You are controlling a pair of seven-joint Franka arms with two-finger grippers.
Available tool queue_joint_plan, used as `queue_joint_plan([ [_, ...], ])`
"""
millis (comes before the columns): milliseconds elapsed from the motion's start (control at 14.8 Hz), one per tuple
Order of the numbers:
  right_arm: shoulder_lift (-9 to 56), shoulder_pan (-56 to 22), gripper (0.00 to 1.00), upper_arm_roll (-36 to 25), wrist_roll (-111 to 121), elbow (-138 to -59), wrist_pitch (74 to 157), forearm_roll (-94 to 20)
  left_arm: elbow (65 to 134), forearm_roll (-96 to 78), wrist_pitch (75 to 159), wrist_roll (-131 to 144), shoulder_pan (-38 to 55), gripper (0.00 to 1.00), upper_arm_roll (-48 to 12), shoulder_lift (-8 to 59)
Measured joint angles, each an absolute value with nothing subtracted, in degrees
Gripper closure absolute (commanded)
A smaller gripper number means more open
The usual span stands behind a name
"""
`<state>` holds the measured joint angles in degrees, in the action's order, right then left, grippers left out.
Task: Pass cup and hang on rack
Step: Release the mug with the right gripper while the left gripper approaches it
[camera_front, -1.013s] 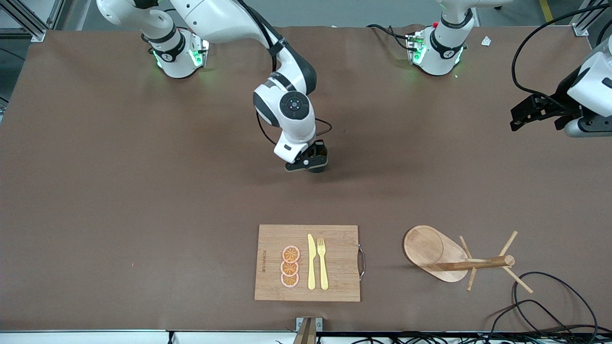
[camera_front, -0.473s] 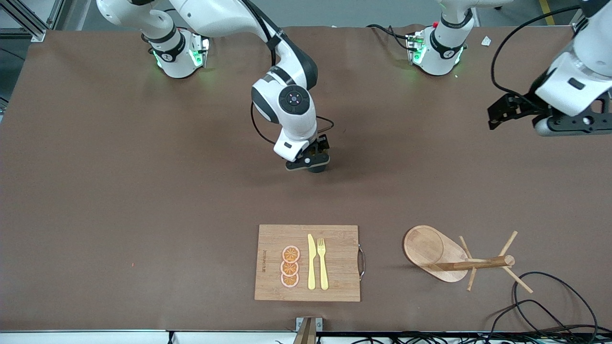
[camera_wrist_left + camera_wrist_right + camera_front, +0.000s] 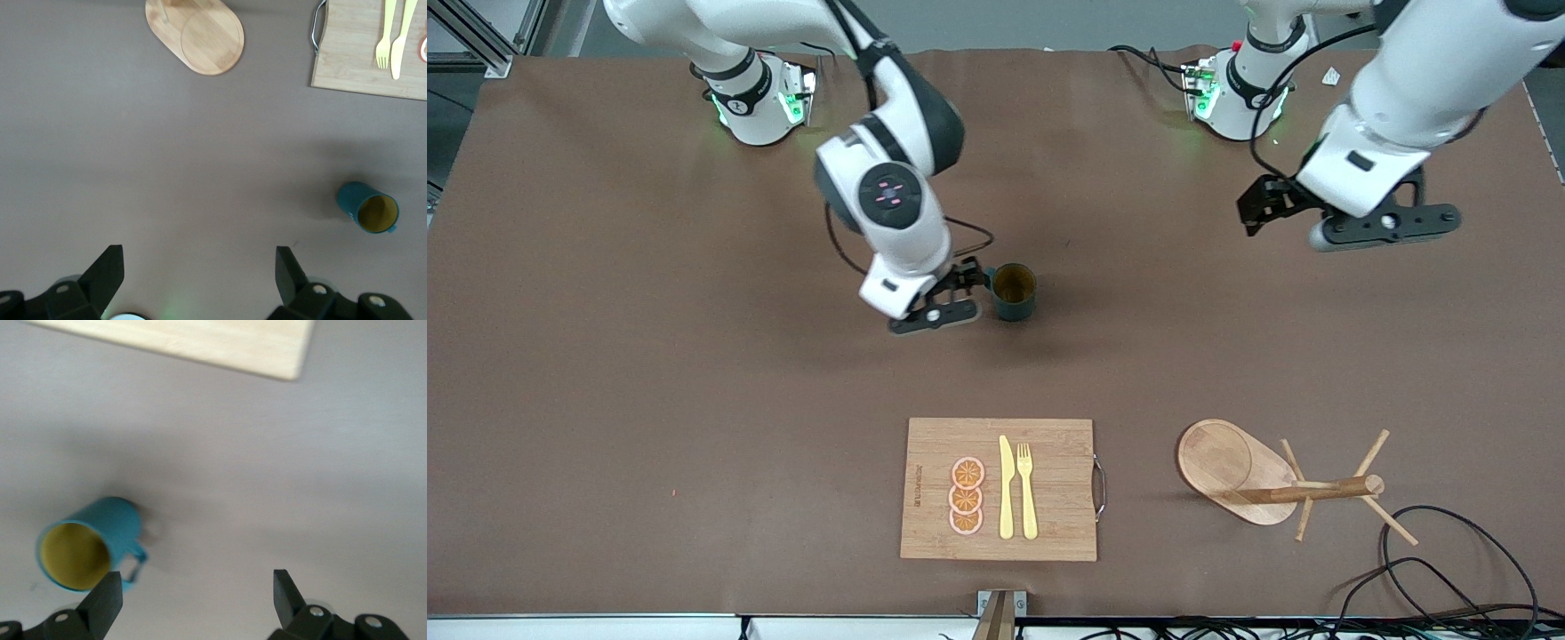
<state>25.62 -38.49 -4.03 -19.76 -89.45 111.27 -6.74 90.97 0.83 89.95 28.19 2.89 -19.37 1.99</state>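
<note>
Upright cup (image 3: 1015, 291), handle toward right gripper (image 3: 958, 286)

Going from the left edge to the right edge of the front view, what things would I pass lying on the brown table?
Three orange slices on the rectangular bamboo cutting board → yellow knife and yellow fork on that board → light wooden mug rack with thin pegs → black cable loop.

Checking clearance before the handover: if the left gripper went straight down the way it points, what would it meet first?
Probably bare table; the left gripper is open, with the cup off to the side.
</note>
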Motion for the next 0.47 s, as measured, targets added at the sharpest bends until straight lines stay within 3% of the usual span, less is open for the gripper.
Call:
queue_joint_plan([
  [203, 21.8, -30.9, 0.0, -4.4, -12.1, -89.4, 105.1, -6.8, 92.0, 2.9, 91.9, 36.9, 4.3, 0.0, -23.8, 3.3],
  [473, 18.0, -20.3, 0.0, -4.7, -6.5, -89.5, 100.1, -6.7, 92.5, 8.4, 96.2, 53.8, 13.6, 0.0, -26.3, 7.5],
])
